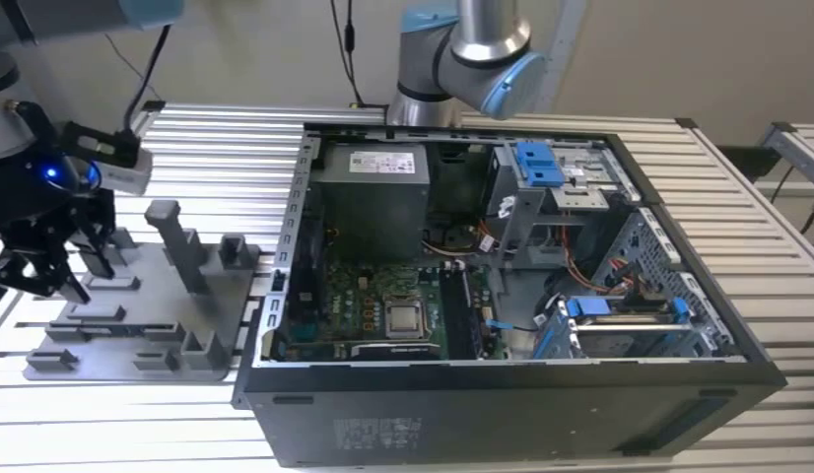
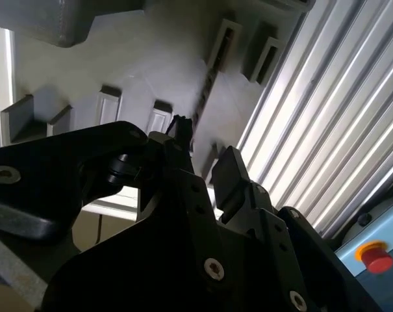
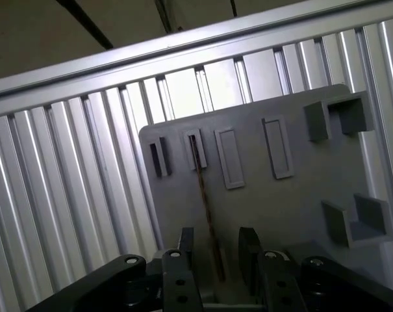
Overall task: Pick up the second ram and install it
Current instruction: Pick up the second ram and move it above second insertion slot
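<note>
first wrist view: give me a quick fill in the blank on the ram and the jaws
1. The second ram stands on edge in the ____ holder plate.
2. The jaws stand ____ above it.
3. The plate lies at the exterior view's ____ of the computer case.
Missing: grey; open; left

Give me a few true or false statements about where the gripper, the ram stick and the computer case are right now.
1. The gripper is open, above the second ram. True.
2. The second ram is seated in the motherboard. False: it stands on edge in a slot of the gray tray.
3. The computer case lies open, its motherboard in sight. True.
4. The gray tray sits inside the computer case. False: it lies on the slatted table, to the exterior view's left of the case.
</note>
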`<action>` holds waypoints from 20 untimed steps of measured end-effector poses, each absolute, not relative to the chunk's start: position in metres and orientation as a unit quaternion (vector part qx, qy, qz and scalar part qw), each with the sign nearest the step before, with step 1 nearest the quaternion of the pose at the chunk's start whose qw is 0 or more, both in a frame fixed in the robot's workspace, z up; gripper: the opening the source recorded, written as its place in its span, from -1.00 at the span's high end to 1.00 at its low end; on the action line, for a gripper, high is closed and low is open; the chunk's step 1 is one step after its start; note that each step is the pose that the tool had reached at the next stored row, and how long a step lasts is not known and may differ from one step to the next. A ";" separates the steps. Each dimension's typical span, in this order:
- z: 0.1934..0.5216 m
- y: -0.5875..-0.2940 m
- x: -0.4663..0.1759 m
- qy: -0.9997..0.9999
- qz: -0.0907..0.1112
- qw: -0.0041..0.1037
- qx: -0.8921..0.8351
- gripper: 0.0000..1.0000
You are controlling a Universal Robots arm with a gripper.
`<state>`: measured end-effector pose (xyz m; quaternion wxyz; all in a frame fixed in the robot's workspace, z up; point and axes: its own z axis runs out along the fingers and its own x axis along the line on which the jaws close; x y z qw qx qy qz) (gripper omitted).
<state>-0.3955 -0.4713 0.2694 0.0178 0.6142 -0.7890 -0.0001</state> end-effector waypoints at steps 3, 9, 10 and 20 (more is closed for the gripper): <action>0.265 -0.471 -0.396 -0.789 0.000 0.018 0.614 0.16; 0.255 -0.472 -0.395 -0.786 0.000 0.018 0.618 0.16; 0.254 -0.472 -0.395 -0.785 0.000 0.018 0.619 0.16; 0.250 -0.472 -0.396 -0.783 0.000 0.018 0.622 0.16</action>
